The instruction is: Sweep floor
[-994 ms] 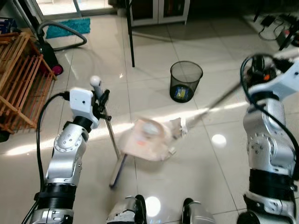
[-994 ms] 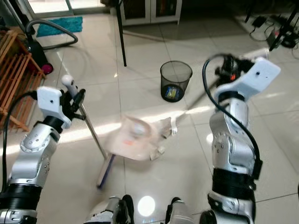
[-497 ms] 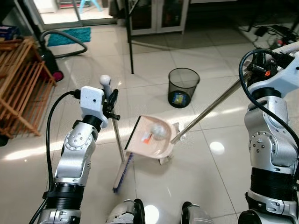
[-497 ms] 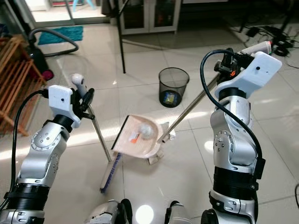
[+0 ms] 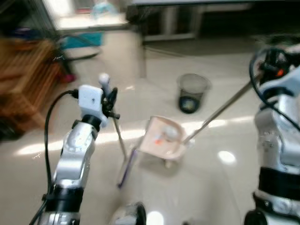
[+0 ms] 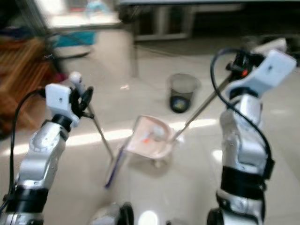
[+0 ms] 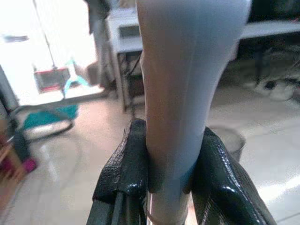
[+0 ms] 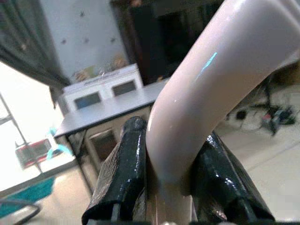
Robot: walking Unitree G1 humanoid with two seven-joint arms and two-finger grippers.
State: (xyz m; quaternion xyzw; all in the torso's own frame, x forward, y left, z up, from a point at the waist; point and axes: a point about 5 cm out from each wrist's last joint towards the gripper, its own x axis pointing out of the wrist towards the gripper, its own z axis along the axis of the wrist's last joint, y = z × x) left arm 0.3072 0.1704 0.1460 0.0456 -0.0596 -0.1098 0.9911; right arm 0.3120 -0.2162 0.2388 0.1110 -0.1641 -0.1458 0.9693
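The dustpan (image 5: pixel 163 138) hangs tipped just above the tiled floor (image 5: pixel 211 187) between the two arms, with a pale ball of rubbish and a small orange scrap lying in its tray. Half a second ago it held the same load in the same pose, so nothing has spilled. The whole picture has slid sideways and gone blurry since then, which means the robot itself is walking or turning, not the things. The bin (image 5: pixel 192 93) now stands a little nearer the dustpan in view.

The right gripper (image 8: pixel 171 183) has its fingers (image 8: pixel 129 168) clamped on the curved top of the dustpan's long handle. The left gripper (image 7: pixel 166 187) holds the broom's (image 5: pixel 124 161) pale handle the same way, fingers (image 7: pixel 126 168) pressed tight on both sides. The broom leans down to the floor just beside the dustpan's left edge.

Some rubbish still lies on the floor here, but the likely step in hand is carrying the loaded dustpan to the bin. The risk is the ball rolling out while the body moves.

Further left stand a wooden rack (image 5: pixel 23 79) and a vacuum hose (image 5: pixel 79 55).
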